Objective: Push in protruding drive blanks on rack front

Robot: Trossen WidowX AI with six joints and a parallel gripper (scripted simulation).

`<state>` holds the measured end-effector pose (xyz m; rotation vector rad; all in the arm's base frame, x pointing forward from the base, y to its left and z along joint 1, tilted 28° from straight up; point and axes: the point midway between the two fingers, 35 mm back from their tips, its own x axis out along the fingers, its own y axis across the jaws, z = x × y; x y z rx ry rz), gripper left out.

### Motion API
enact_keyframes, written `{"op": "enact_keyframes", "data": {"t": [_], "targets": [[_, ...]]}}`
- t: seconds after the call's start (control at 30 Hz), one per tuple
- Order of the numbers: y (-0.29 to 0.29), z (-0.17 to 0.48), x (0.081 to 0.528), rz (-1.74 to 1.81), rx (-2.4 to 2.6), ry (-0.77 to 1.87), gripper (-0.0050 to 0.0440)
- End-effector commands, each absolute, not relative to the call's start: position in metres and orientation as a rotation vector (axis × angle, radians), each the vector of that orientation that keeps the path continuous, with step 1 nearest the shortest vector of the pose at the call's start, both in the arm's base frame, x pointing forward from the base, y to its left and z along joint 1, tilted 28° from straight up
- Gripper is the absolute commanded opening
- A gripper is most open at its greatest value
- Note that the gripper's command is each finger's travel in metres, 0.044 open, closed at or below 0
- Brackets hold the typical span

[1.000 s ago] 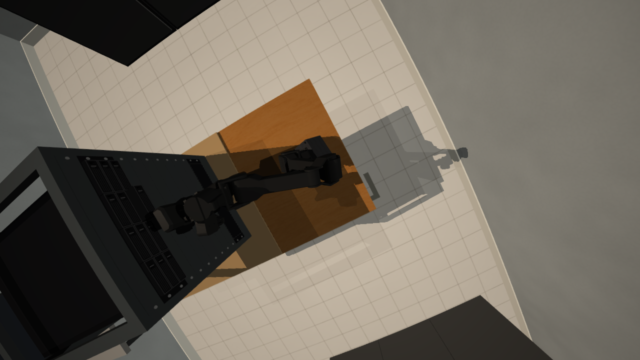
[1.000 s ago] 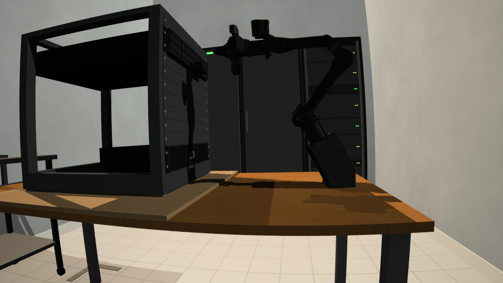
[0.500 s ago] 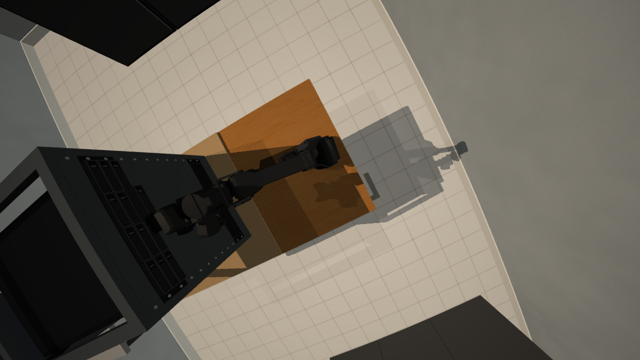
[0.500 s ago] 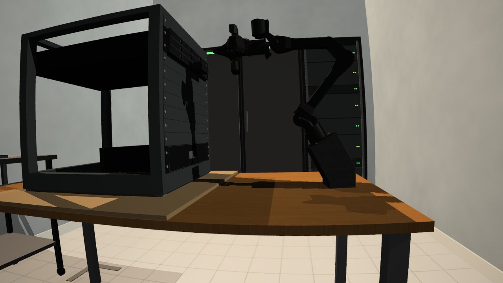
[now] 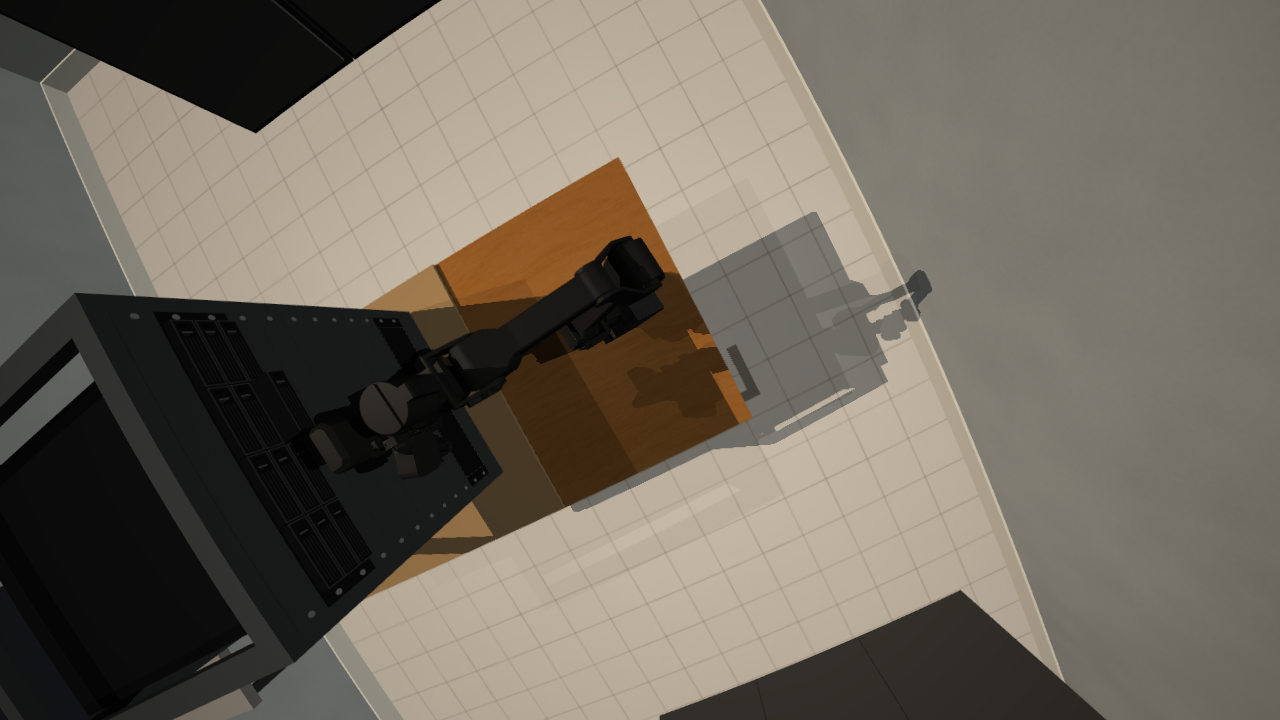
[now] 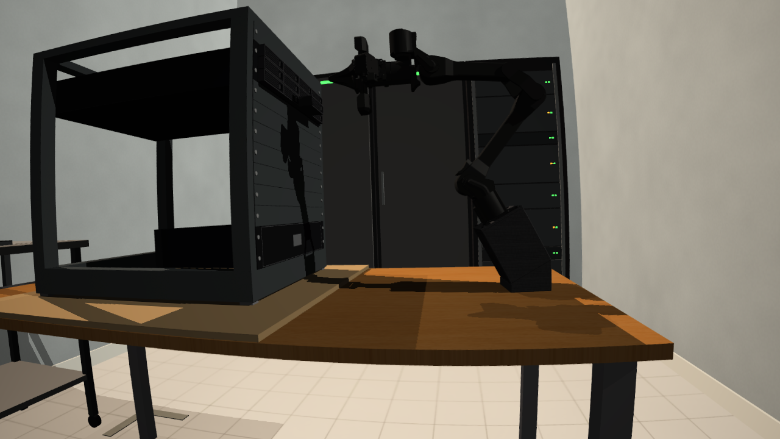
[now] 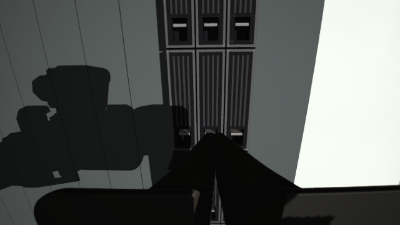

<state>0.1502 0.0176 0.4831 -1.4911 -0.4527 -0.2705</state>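
Claw [image 5: 299, 447] [image 6: 331, 75] [image 7: 214, 140] of mine is fully closed, tips together, gripping nothing, before the drive blanks [image 5: 268, 456] [image 6: 280, 73] [image 7: 210, 90] at the upper left of the exterior view. I cannot tell whether my tips touch one. The blanks sit high in the front of my dark rack [image 5: 183, 501] [image 6: 241, 163] [image 7: 278, 78], which stands upright on a pale board [image 5: 528, 474] [image 6: 218, 322] at the left of my wooden bench [image 5: 537, 232] [image 6: 463, 327]. Around me are a pale tiled floor [image 5: 805, 501] [image 6: 337, 398], grey walls [image 5: 1118, 268] [image 6: 670, 163] and dark cabinets [image 6: 425, 174].

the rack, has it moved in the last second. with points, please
No, the rack [image 5: 187, 358] [image 6: 241, 163] appears not to have moved; in the exterior view it stands at the same place on the tan board [image 6: 259, 327], near its front edge.
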Motion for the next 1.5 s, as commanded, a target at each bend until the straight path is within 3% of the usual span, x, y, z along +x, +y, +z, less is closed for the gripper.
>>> {"op": "enact_keyframes", "data": {"t": [0.0,1.47], "targets": [[0.018,0.492,0.144,-0.317,-1.483,-0.441,-0.0050],[0.057,0.503,0.145,-0.315,-1.483,-0.440,-0.0050]]}}
